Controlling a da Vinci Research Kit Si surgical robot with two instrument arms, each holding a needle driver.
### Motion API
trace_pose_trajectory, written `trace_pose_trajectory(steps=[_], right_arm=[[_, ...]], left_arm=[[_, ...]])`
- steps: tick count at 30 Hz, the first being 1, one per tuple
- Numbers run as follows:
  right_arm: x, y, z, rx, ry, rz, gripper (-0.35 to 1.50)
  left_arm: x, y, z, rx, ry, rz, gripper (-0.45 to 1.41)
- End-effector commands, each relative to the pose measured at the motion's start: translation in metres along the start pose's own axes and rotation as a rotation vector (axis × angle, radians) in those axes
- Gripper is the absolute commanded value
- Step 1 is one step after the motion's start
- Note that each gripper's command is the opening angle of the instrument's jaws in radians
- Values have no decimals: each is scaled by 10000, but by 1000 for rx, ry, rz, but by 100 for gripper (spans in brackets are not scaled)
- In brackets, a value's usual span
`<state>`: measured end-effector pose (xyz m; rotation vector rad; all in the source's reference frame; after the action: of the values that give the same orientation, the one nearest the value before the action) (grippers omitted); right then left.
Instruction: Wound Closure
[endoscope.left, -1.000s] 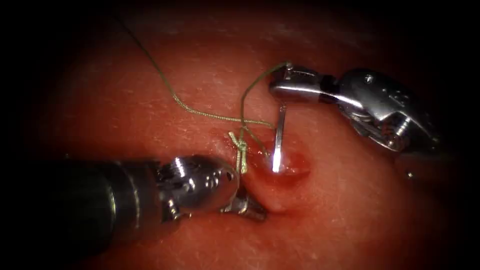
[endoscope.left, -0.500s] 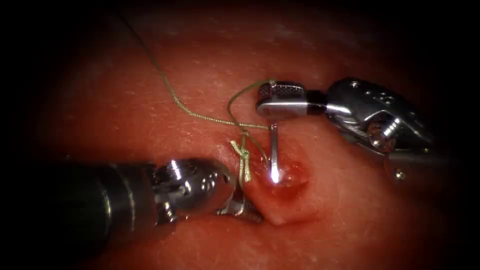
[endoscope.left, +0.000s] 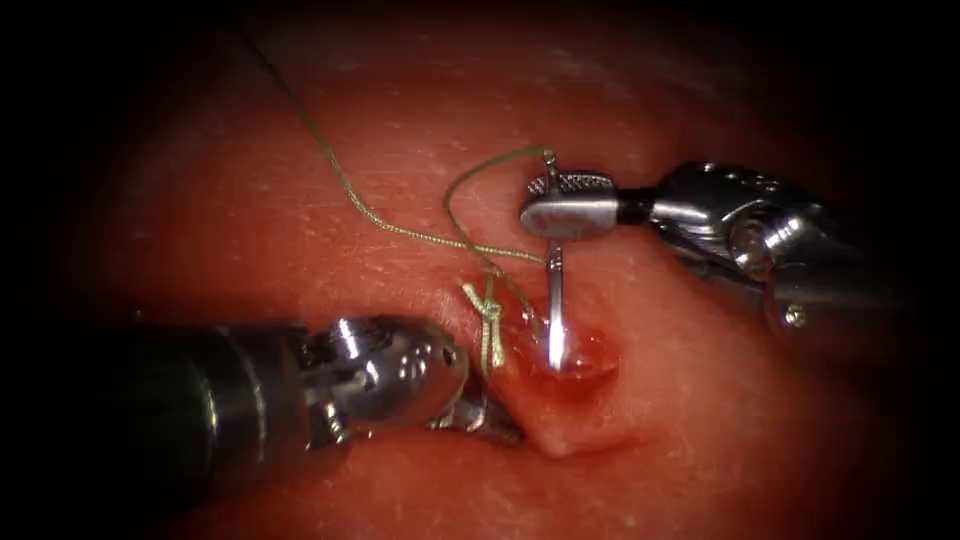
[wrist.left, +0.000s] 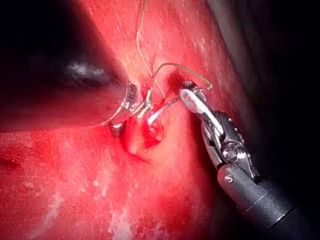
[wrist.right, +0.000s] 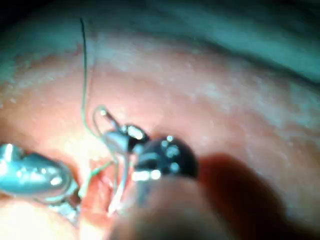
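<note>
At the centre of the endoscope view, the right end effector (endoscope.left: 560, 207) is clamped on the needle (endoscope.left: 555, 300) close to its thread end, and the needle hangs straight toward six o'clock, its tip sunk in the tissue (endoscope.left: 700, 400) at a pool of red fluid (endoscope.left: 580, 355) on the right side of the cut (endoscope.left: 530, 400). From the needle's swaged end the thread (endoscope.left: 400, 228) loops toward nine o'clock, crosses itself, and runs off toward eleven o'clock. A knot (endoscope.left: 488, 325) with short tails sits just beside the needle's entry, on the cut's left side. The left end effector (endoscope.left: 480, 415) lies at seven o'clock from the needle, its jaws pressed against the tissue at the cut's left lip; whether they grip anything I cannot tell. Around both tools the tissue surface is bare, broadest toward twelve and five o'clock.
</note>
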<state>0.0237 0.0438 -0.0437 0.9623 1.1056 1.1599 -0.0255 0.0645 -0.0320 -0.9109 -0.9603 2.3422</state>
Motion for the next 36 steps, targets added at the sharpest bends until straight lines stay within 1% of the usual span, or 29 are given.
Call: trace_pose_trajectory(steps=[1,17,21,25,27,32,34,36], right_arm=[[-3,2,9,8,-7,8,-35],[-5,-3,6,39,-27,196,-35],[-8,-3,7,61,-39,232,-35],[-15,-4,7,68,-54,320,-35],[-15,-4,7,68,-54,320,-35],[-13,-3,6,79,-39,350,-35],[-7,1,5,46,11,355,-35],[-4,6,3,35,30,409,-35]], left_arm=[[0,-3,7,-2,0,-1,-13],[0,-3,7,1,2,-2,-15],[0,-3,7,1,2,-2,-15],[0,-3,6,1,2,-2,-15],[0,-3,6,1,2,-2,-15],[0,-3,7,1,2,-2,-16],[0,-3,7,2,2,-2,-16],[0,-3,7,2,2,-2,-16]])
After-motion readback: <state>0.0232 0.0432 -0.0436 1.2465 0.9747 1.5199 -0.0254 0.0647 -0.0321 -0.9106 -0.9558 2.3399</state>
